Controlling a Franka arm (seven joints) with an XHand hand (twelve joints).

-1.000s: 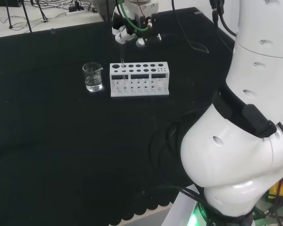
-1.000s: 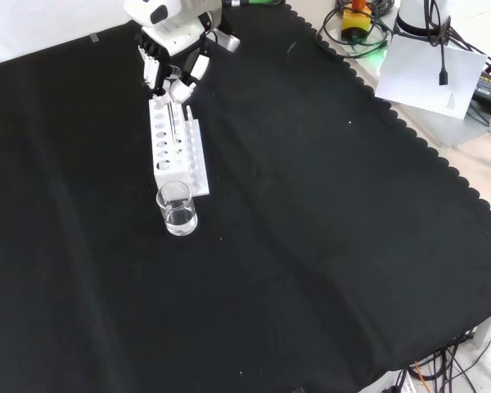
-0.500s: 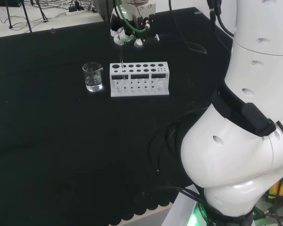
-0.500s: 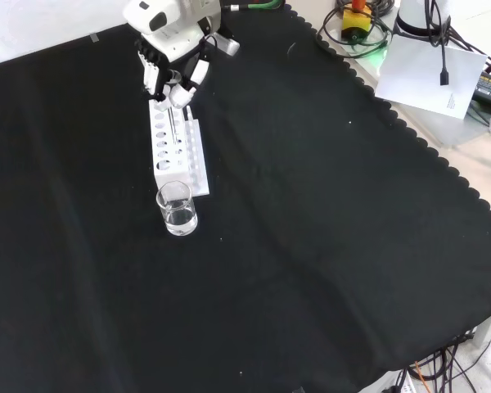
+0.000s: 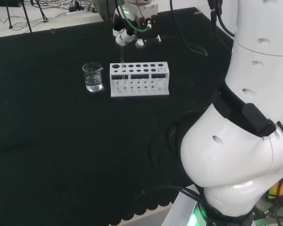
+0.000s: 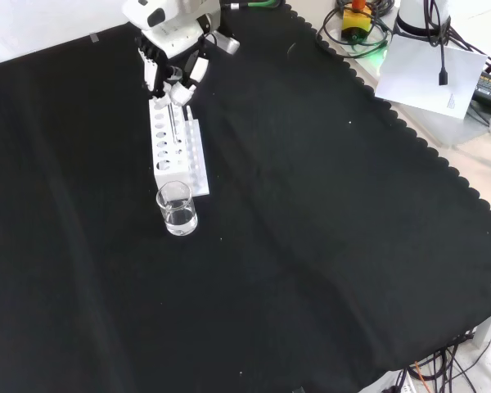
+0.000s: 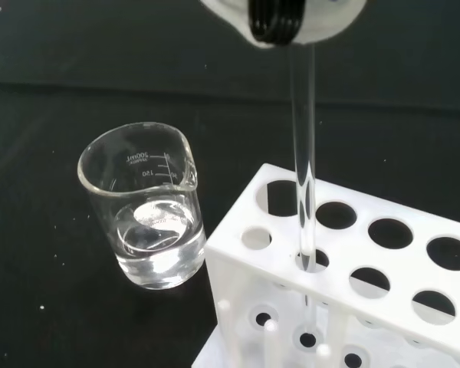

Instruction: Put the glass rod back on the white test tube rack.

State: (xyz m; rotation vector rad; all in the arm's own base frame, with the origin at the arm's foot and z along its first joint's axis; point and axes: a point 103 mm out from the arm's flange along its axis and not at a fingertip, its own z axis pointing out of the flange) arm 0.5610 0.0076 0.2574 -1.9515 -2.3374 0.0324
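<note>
Robot hand pinching the top of a glass rod, rod upright with its lower end down in a hole of the white test tube rack, beaker holding clear liquid just beside the rack at 6 o'clock in the front view, black-clothed tabletop.

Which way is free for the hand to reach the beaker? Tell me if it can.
Probably yes: the beaker stands alone past the rack's end, open from above, but the hand holds the glass rod.
</note>
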